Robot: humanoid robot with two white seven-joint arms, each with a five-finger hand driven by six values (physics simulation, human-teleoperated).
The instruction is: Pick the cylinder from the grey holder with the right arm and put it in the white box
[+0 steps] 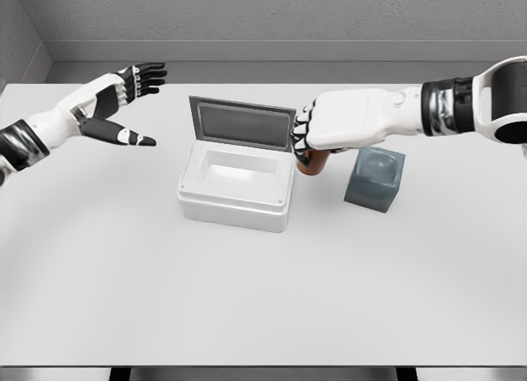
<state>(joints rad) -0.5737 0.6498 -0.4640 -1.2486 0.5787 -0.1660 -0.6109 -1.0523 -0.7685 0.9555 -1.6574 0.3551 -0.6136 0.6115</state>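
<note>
right hand (333, 126) | gripping cylinder (311, 163) | beside white box (235, 196)

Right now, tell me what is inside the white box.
The white box stands open with its lid up, and the part of its hollow that shows is bare. The near wall hides the front of the floor. The brown cylinder sits in the right hand, beside the box's right edge.

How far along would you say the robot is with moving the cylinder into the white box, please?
Done: the cylinder is out of the grey holder. In hand: the right hand grips it beside the white box, whose lid stands open. Left: carry it over the opening and release. The left hand hangs open, away from the work.
</note>
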